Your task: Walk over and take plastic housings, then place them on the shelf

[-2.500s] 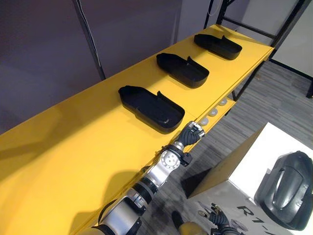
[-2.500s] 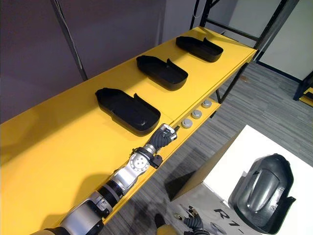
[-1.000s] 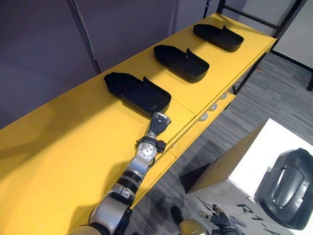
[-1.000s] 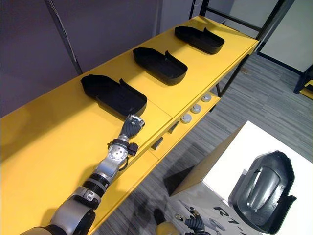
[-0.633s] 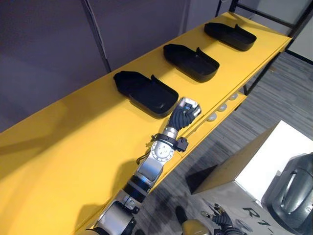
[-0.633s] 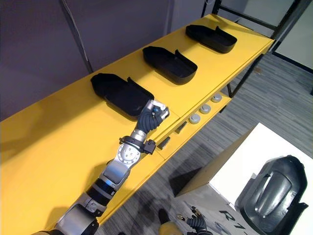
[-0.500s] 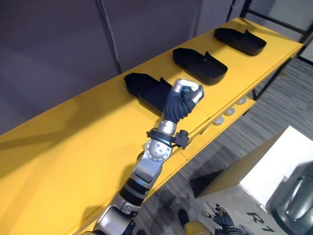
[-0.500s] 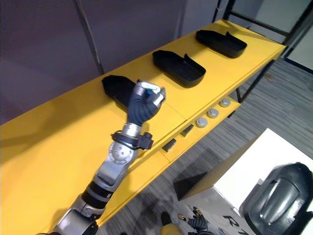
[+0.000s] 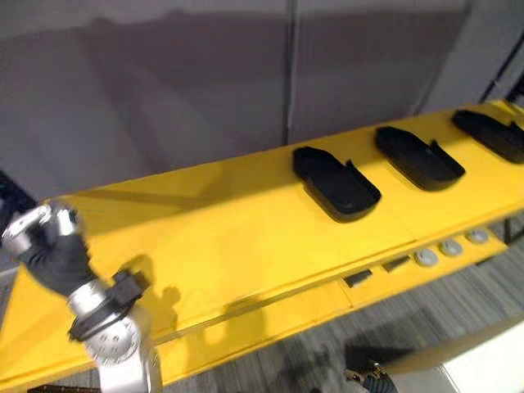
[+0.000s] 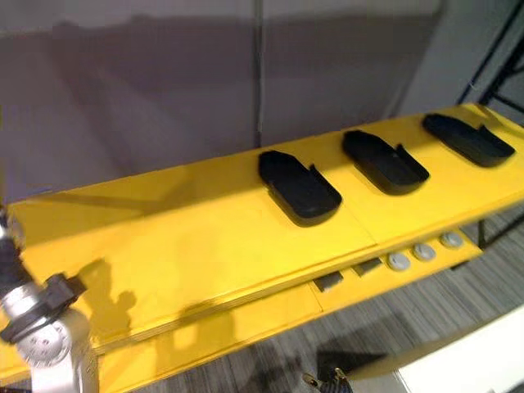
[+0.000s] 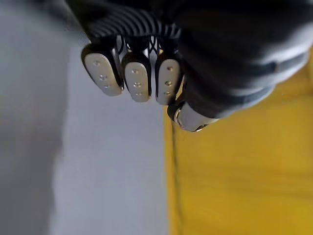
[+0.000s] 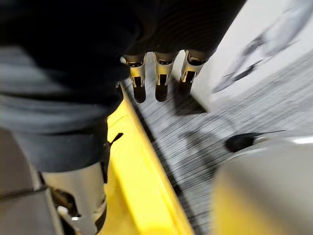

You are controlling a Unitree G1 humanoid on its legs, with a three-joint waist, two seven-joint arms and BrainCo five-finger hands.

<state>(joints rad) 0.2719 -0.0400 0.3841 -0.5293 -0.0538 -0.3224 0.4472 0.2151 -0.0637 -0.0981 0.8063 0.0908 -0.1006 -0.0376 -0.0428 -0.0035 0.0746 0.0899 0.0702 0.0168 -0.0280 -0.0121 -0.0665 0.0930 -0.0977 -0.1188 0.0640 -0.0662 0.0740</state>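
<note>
1. While the left hand (image 9: 45, 246) is raised in front of the left end of the yellow shelf (image 9: 229, 221), its fingers are curled into a fist and nothing is held in it
2. From the left wrist, the curled fingers (image 11: 137, 76) are seen in a row with the thumb (image 11: 188, 117) tucked just beside them, and the yellow shelf surface is seen past them
3. Three black plastic housings are laid open side up on the shelf top, in a line and at much the same slant, none of them touched by either hand
4. The nearest housing (image 9: 336, 184) is placed around the middle of the shelf, well apart from the left hand; the middle housing (image 9: 419, 158) is set to its right with a gap between them, and the farthest housing (image 9: 491, 135) is set further right again, cut by the edge of the view
5. The right hand (image 12: 164, 73) is hung low over the grey carpet floor (image 10: 458, 299), its fingers held straight and relaxed with nothing grasped, and a yellow edge is seen just beside it
6. Round grey knobs (image 9: 449, 247) are seen on the lower yellow ledge under the front edge of the shelf, below the middle housing
7. The shelf is backed by a plain grey wall (image 9: 205, 82)
</note>
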